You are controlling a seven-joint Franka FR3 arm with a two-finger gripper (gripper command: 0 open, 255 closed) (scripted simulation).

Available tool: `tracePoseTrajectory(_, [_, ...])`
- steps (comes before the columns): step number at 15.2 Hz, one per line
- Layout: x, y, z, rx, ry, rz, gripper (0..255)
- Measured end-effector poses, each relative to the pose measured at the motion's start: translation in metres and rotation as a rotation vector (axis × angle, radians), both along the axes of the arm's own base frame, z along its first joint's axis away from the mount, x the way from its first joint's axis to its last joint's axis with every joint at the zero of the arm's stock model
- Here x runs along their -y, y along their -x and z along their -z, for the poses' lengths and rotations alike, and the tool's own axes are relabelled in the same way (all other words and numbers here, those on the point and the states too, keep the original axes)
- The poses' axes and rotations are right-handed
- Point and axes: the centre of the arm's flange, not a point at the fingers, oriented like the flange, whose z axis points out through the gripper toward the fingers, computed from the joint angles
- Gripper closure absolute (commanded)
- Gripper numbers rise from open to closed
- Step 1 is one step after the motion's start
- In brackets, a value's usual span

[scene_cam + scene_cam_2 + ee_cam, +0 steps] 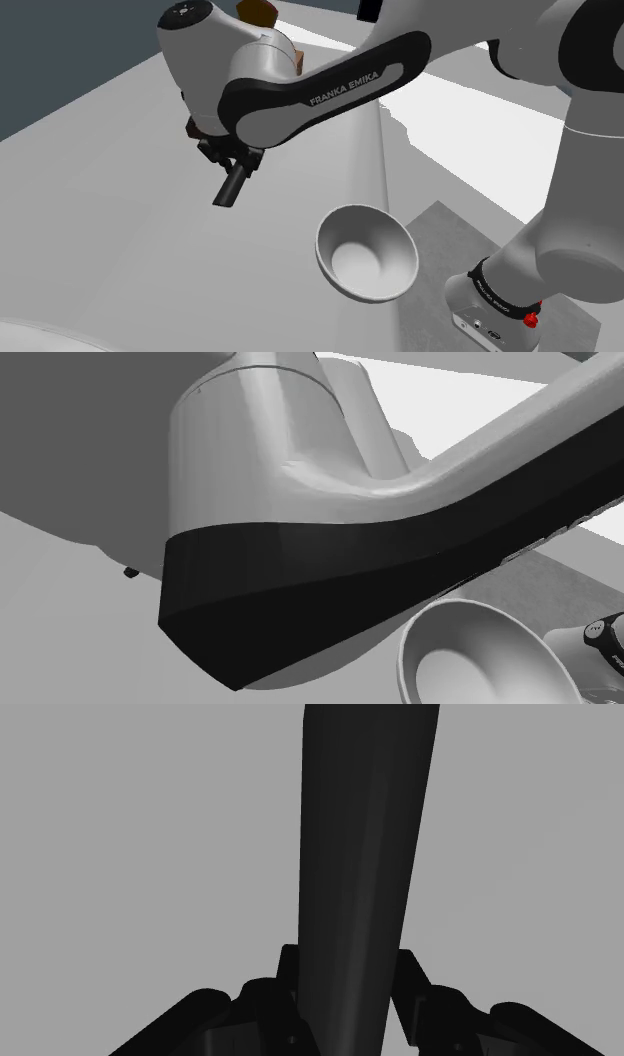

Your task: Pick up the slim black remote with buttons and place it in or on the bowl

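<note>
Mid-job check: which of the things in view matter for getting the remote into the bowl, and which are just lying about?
Part of the job:
- slim black remote, clasped in the black two-finger tool
- round pale grey bowl, nothing in it

Just lying about:
- brown object, mostly hidden behind the white arm; cannot tell what it is

The slim black remote (pixel 231 186) matches the black hand (pixel 236 158). The round bowl (pixel 367 252) and flat table (pixel 120 220) are pale grey.
</note>
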Motion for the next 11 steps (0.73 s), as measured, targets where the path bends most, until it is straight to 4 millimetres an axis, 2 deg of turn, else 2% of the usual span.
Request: tracePoseTrajectory(11, [0.0,0.0,-0.058,0.0,0.0,0.0,255])
